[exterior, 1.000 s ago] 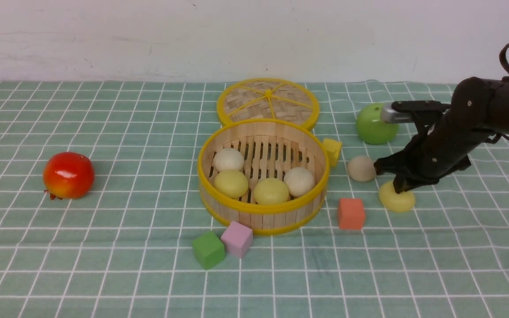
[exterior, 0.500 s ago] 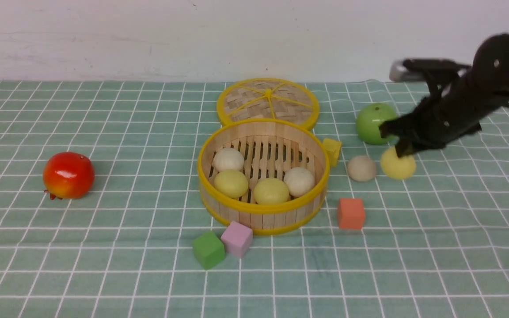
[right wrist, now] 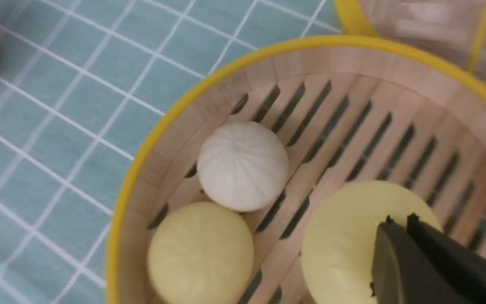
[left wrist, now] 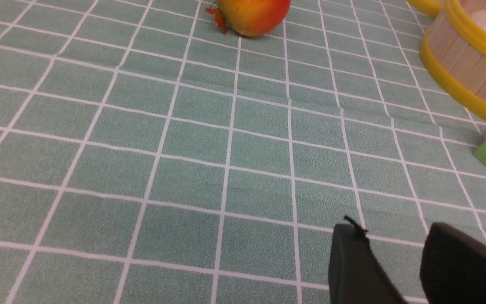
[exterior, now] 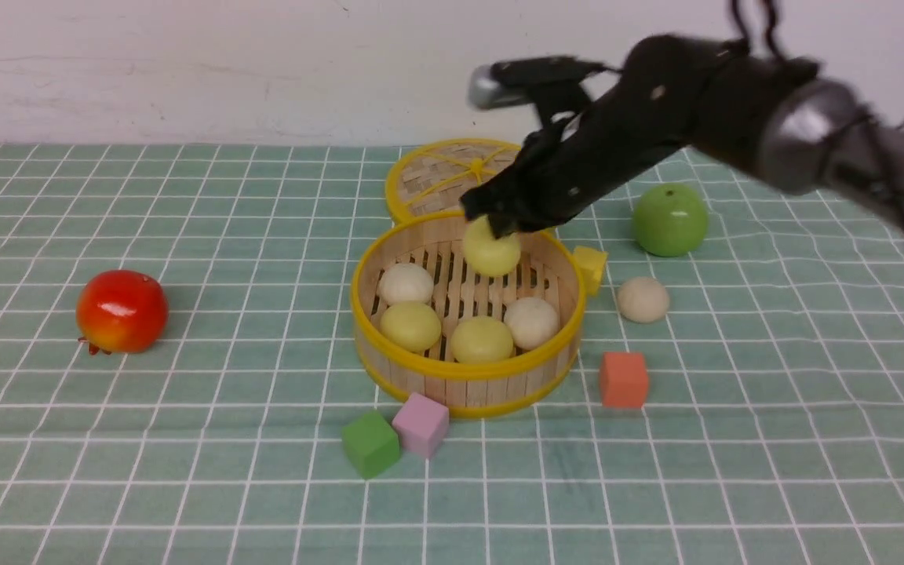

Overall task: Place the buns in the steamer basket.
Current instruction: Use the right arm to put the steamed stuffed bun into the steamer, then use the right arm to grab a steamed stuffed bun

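Observation:
The steamer basket (exterior: 464, 371) stands mid-table. On its slatted floor lie two off-white buns (exterior: 406, 283) (exterior: 531, 322) and two pale yellow ones (exterior: 410, 326) (exterior: 482, 339). My right gripper (exterior: 491, 224) hangs over the basket's far side, shut on a pale yellow bun (exterior: 491, 253) held well above the floor. In the right wrist view that held bun (right wrist: 344, 236) sits under the closed fingertips (right wrist: 399, 221), beside a white bun (right wrist: 243, 165). One beige bun (exterior: 643, 299) rests on the cloth right of the basket. My left gripper (left wrist: 390, 230) stands open and empty over bare cloth.
The woven lid (exterior: 452, 176) lies behind the basket. A green apple (exterior: 669, 220) sits at the back right, a red pomegranate (exterior: 122, 311) far left. Yellow (exterior: 591, 267), orange (exterior: 623, 379), pink (exterior: 421, 424) and green (exterior: 370, 443) cubes ring the basket.
My right gripper has lifted the yellow bun off the cloth at the right and carried it leftward to above the basket. Everything else has stayed put.

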